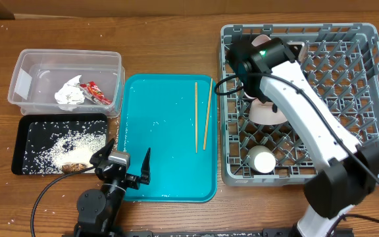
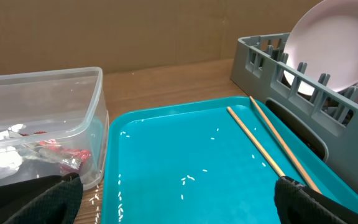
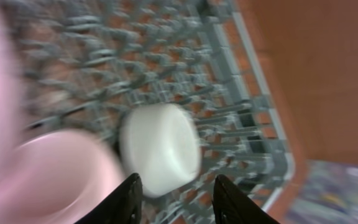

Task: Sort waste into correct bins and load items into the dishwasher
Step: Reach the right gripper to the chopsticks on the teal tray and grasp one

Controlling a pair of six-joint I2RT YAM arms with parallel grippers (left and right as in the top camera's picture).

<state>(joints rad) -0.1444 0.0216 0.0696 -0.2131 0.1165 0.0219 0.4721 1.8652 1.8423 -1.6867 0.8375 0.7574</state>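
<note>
Chopsticks [image 1: 196, 117]: two on teal tray [image 1: 160, 145] (nearly parallel).

A teal tray [image 1: 166, 125] lies flat near the middle of the wooden worktop [image 1: 163, 39], long sides running front to back; its rim is raised, its corners rounded; behind the worktop stands a plain brown wall [image 2: 135, 31].

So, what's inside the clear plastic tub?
A crumpled white napkin and a small red wrapper lie side by side in the clear tub. Anything beneath the napkin is covered.
</note>
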